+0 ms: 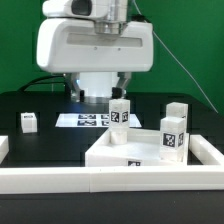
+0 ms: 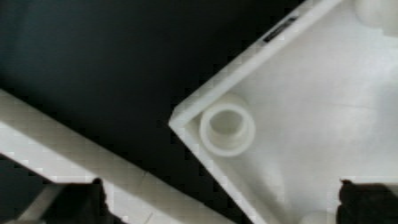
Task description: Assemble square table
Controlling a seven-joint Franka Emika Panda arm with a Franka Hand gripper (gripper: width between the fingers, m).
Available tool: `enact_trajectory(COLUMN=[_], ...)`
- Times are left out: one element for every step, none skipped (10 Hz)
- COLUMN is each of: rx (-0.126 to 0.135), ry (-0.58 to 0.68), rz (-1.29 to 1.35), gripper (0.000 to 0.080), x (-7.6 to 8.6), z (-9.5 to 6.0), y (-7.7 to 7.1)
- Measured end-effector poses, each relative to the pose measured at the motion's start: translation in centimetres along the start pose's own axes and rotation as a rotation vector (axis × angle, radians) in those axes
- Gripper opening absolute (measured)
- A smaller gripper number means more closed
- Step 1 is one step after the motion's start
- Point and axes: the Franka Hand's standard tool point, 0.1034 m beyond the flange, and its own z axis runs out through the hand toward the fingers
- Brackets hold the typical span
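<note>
Only black-and-white tags mark the legs

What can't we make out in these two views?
- Gripper: exterior view, all but its fingers hidden behind the arm's white housing; wrist view shows only its dark fingertips, cut by the edge.
- White plastic square slab with raised rim: near edge hidden by the long white border bar.
- Tags on the short white blocky legs: too small to read.

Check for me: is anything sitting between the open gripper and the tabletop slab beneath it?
Nothing visible. In the wrist view the gripper, jaws open, looks straight down on the slab, at the corner with its round socket. The upright legs stand elsewhere.
</note>
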Motion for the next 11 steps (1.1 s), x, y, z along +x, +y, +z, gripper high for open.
enact_trajectory(rx=[0.002, 0.004, 0.009, 0.015, 0.019, 0.023, 0.025, 0.032, 0.031, 0.034, 0.037], ry=[-0.003, -0.004, -0.007, -0.011, -0.015, -0.017, -0.018, -0.026, -0.028, -0.035, -0.041], rz=[0.007, 0.009, 0.012, 0.013, 0.014, 0.018, 0.027, 0.038, 0.034, 0.026, 0.024], gripper=[0.0649, 0.0649, 0.0649, 0.0649, 0.0649, 0.0649, 0.0649, 0.0649, 0.0649, 0.0649, 0.0649], x=[-0.1, -0.4, -1.1, -1.6, -1.9, -2.5, -4.8, -6.6, -8.1, -9.9, -11.0], z=[0.0, 0.1, 0.3, 0.4, 0.5, 0.6, 1.0, 1.4, 1.8, 2.3, 2.5], y=[-0.1, -0.2, -0.7, -1.0, -1.2, -1.5, -1.7, -1.9, -2.1, -2.1, -1.6])
